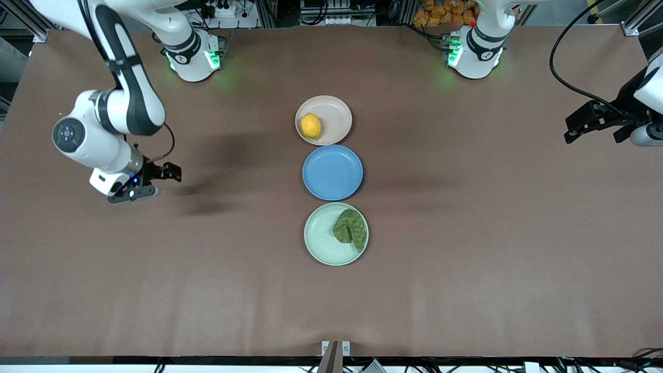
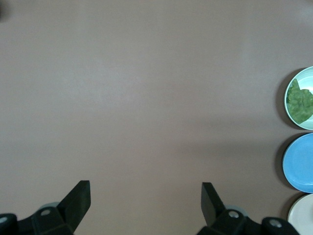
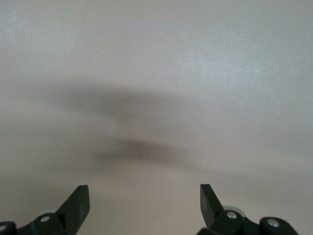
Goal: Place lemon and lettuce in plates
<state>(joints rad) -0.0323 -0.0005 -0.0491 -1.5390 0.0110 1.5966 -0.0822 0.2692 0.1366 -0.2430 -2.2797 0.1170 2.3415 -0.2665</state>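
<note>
The yellow lemon lies in the beige-pink plate, the plate nearest the robots' bases. The dark green lettuce lies in the mint green plate, the plate nearest the front camera. My right gripper is open and empty, low over bare table toward the right arm's end. My left gripper is open and empty over the table's edge at the left arm's end. The left wrist view shows its open fingers, the lettuce, and the mint plate. The right wrist view shows only open fingers over bare table.
A bright blue plate sits empty between the two plates; it also shows in the left wrist view. The three plates form a line down the middle of the brown table. The arm bases stand along the table's edge farthest from the front camera.
</note>
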